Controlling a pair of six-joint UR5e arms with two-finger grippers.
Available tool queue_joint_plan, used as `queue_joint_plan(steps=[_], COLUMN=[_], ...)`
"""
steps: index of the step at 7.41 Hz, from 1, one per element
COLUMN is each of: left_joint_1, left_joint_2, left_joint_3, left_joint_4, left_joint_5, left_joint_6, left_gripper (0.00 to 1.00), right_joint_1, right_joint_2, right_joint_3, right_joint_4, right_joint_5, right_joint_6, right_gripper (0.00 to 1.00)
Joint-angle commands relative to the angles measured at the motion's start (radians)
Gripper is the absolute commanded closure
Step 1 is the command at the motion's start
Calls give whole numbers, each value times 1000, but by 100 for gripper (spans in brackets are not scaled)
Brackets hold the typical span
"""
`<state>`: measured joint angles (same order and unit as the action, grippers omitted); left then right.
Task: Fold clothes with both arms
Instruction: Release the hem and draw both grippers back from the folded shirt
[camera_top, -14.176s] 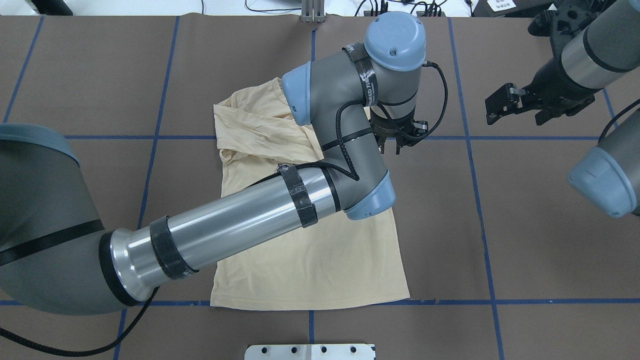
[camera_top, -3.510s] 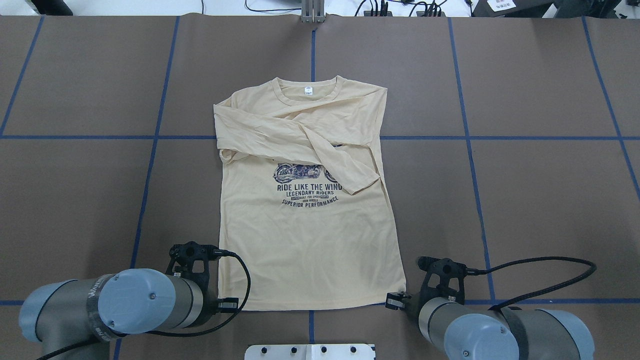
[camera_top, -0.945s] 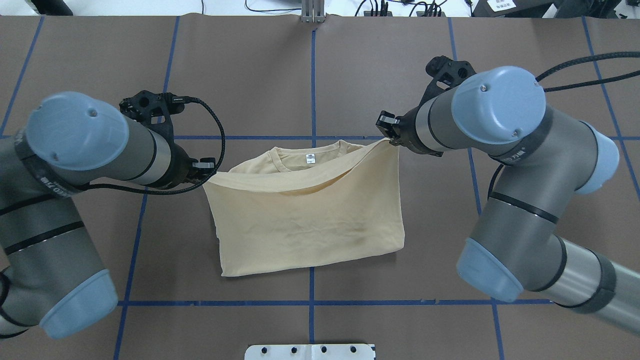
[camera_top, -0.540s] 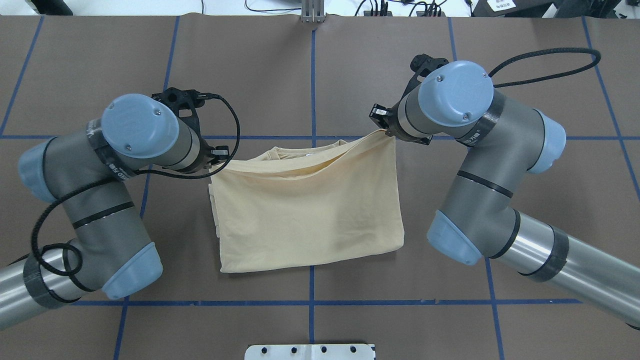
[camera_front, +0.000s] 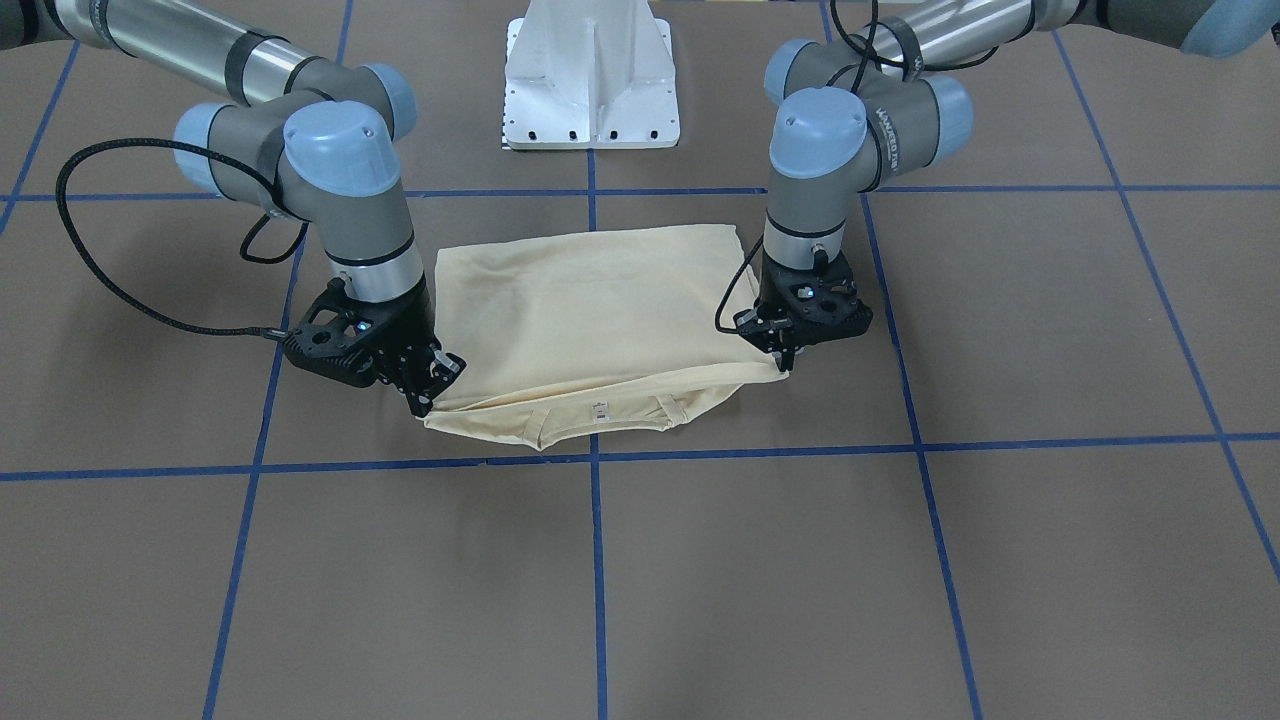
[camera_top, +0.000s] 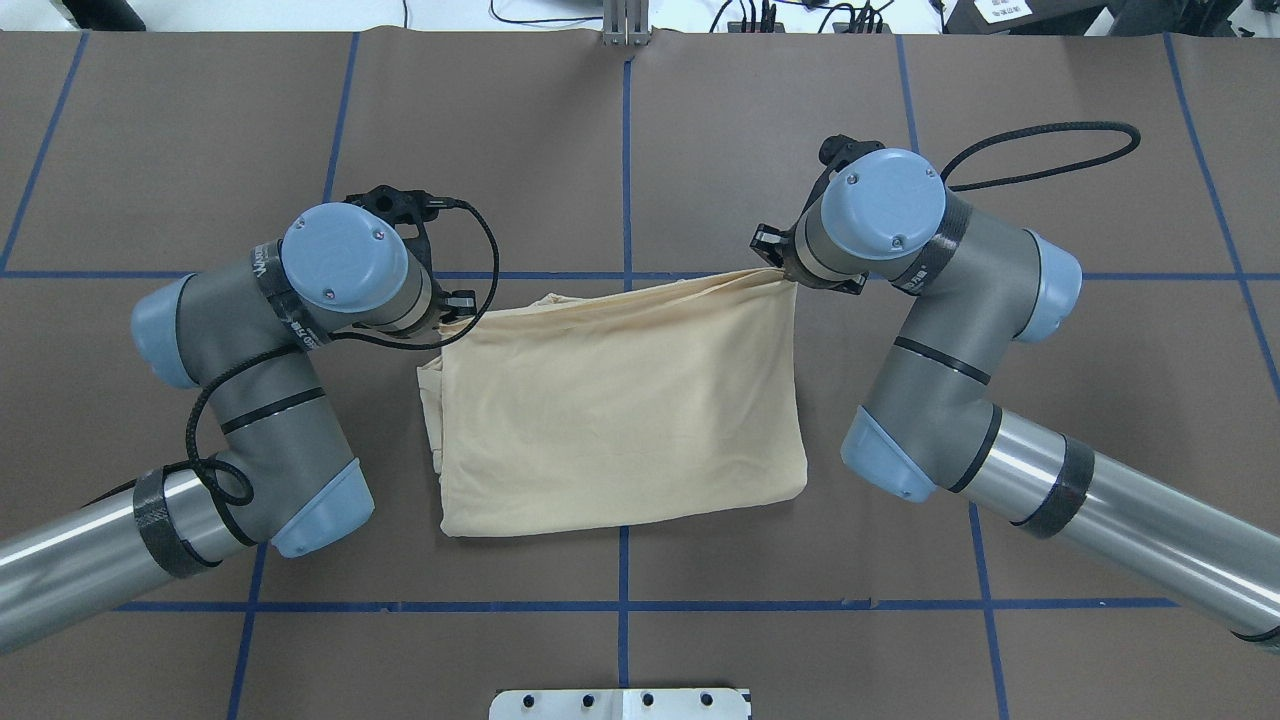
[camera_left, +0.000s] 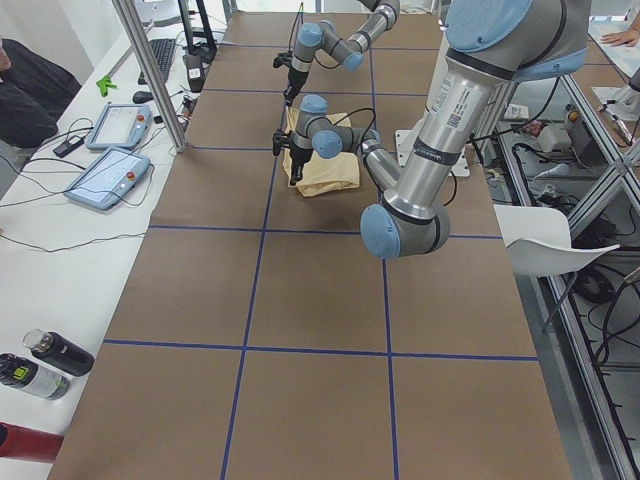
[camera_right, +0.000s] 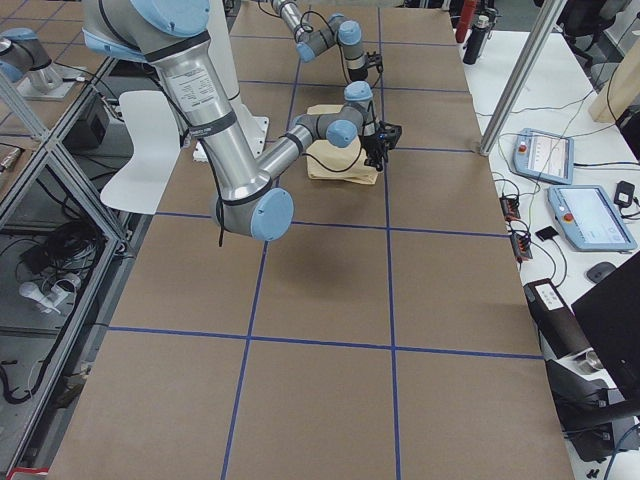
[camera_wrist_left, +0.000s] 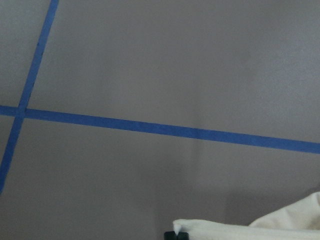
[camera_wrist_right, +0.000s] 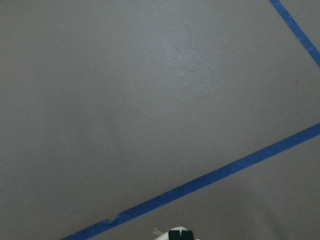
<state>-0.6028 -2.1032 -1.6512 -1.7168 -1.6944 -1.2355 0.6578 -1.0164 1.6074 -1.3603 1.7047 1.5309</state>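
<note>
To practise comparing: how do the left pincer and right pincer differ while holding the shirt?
The right pincer holds its corner farther from the robot than the left pincer, so the held edge slants. The right pincer leans sideways; the left pincer leans about as much. Both are shut on the shirt.

The T-shirt (camera_top: 620, 410) is plain pale cream-yellow, with a seemingly white label (camera_front: 600, 408) at 6 o'clock in the front-facing view. The brown tabletop (camera_top: 1050, 130) carries blue grid lines (camera_top: 1150, 276). The left arm (camera_top: 260, 420) and right arm (camera_top: 940, 370) are silver-grey, capped light blue.
</note>
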Motion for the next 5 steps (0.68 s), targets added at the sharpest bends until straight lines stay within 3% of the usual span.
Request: queue_joint_plan(steps=[1,3,5], left_joint_1=[-6,6,107], left_joint_2=[15,119,254], left_joint_3=[-52,-178,-235], left_joint_4=[-58,-85,-226], left_joint_5=[-14,-156,-162], left_joint_6=[136,143,85], left_gripper=[0,0,0], right_joint_1=[5,23,23], right_joint_2=[4,2,-5], right_joint_3=[0,22,37], right_joint_4=[3,4,4], right_joint_5=[12,83,84], right_joint_6=[-64,-86,-86], right_gripper=[0,0,0])
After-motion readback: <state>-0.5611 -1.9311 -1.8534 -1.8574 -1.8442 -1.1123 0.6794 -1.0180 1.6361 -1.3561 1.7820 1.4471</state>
